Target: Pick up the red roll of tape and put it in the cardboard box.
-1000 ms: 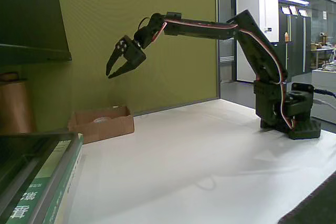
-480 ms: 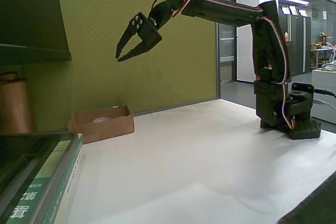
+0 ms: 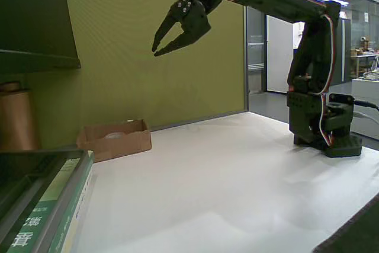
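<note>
Tape roll: no red visible; only a pale rounded top (image 3: 115, 135) shows above the rim inside the cardboard box (image 3: 115, 141), can't tell if it's the roll. Box sits on white surface (image 3: 225, 188) at left, against the green wall (image 3: 148, 45). Fingers (image 3: 159, 50) high in the air, up and right of box, well apart from it, spread partway, holding nothing. Arm base (image 3: 328, 131) at right. Brown cylinder (image 3: 16, 119) and green-white books (image 3: 53, 211) at far left.

Raised pincer (image 3: 157, 50), jaws apart, empty
</note>
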